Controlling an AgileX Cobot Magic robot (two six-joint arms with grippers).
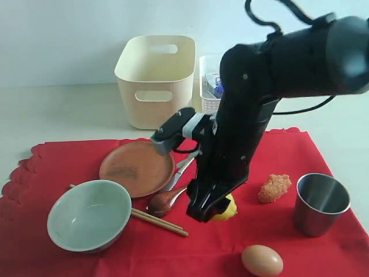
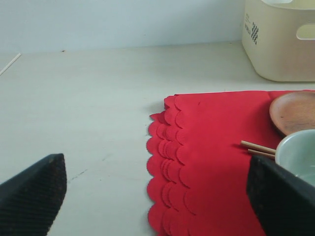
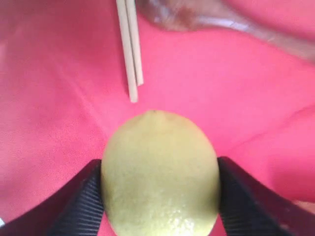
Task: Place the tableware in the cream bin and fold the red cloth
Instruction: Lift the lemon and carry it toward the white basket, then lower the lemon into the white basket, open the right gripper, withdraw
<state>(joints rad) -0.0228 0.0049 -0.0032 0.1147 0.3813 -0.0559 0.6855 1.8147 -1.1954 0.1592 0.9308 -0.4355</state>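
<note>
R gripper (image 3: 160,167) clamped on lemon (image 1: 227,209), on red cloth (image 1: 277,156) spread on worktop (image 2: 74,98). L gripper (image 2: 155,164) wide, empty. Cream bin (image 1: 154,81) behind cloth; its sticker (image 2: 254,32) unreadable. Bowl (image 1: 89,214), plate (image 1: 136,168), cup (image 1: 321,203) on cloth.

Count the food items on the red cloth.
3: a lemon in the right end effector, a fried piece beside the steel cup, an egg near the red cloth's front edge. The arm may hide more.

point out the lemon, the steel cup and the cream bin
lemon (image 3: 160,172), right wrist view, middle of its yellow skin
steel cup (image 1: 316,222), exterior view, front of its outer wall
cream bin (image 1: 153,114), exterior view, front wall below the handle cut-out
</note>
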